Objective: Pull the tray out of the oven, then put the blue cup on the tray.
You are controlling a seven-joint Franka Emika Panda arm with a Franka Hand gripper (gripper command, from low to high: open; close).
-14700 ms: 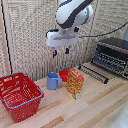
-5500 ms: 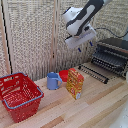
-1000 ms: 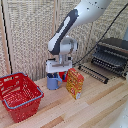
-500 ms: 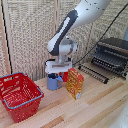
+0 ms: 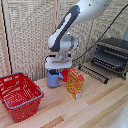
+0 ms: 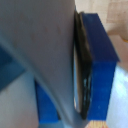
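red wire basket (image 5: 20,95) nearest, toward the exterior view's left on the pale wooden table (image 5: 95,107). orange box (image 5: 75,83) upright near the middle. just behind and left of it, blue cup (image 5: 53,78) standing on the table, with a small red bowl (image 5: 65,75) partly hidden between cup and box. gripper (image 5: 56,69) lowered straight onto the cup, white arm (image 5: 70,30) arching over from the upper right. close up in the wrist view, blue cup wall (image 6: 97,65) pressed against a dark finger pad (image 6: 84,75); jaws narrowed around the wall and seemingly gripping it. further back on the right, wire tray (image 5: 94,73) pulled out and lying in front of the oven (image 5: 112,56), well apart from the cup.
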